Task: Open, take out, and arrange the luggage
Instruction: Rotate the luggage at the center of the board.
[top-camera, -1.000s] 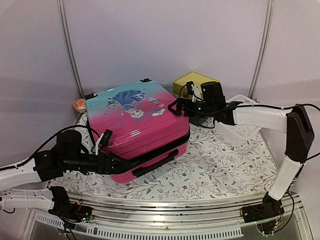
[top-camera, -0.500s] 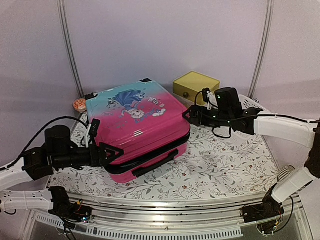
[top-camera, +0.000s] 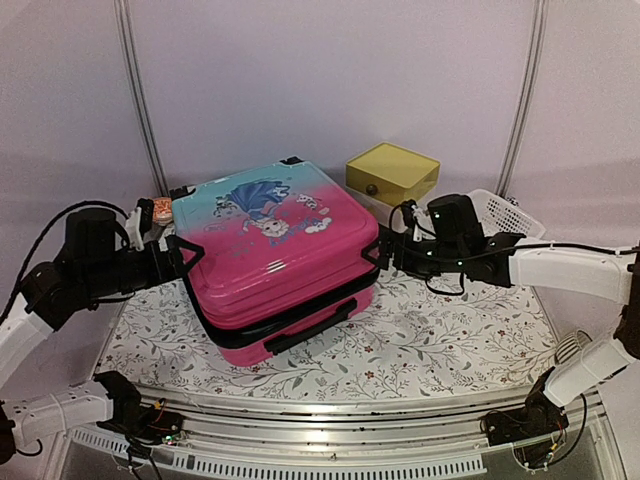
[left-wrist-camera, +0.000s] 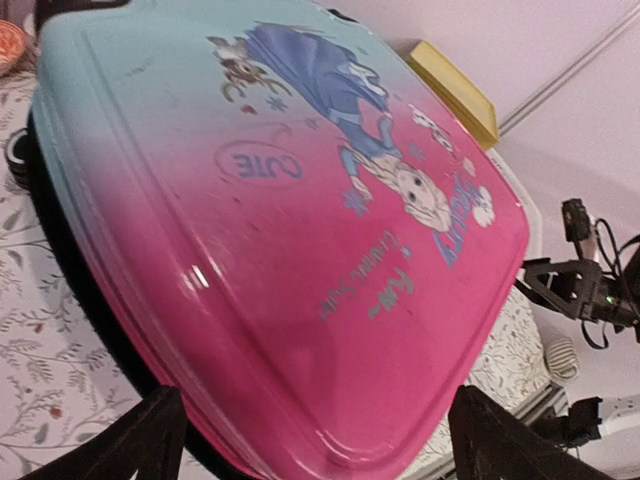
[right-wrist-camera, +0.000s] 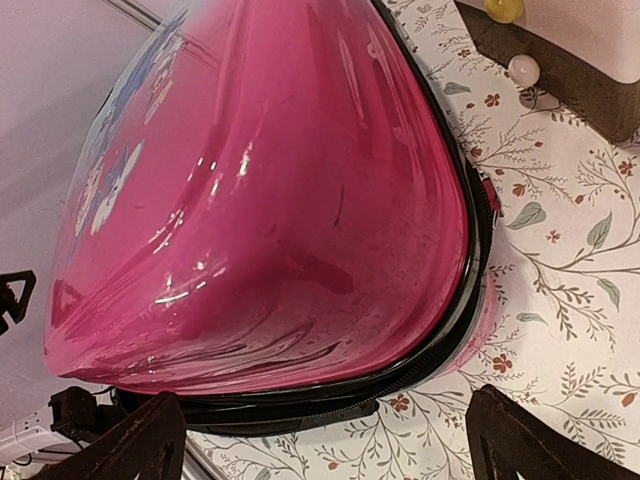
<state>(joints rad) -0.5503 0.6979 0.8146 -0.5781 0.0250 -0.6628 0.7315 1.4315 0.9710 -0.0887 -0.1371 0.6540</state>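
The luggage (top-camera: 275, 255) lies flat between my left claw (top-camera: 188, 258) at nine o'clock and right claw (top-camera: 376, 250) at three, both released.

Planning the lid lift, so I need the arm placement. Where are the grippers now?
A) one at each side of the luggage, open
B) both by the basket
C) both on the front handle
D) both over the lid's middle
A: the left gripper sits at the left edge of the luggage and the right gripper at its right edge, both with fingers spread.
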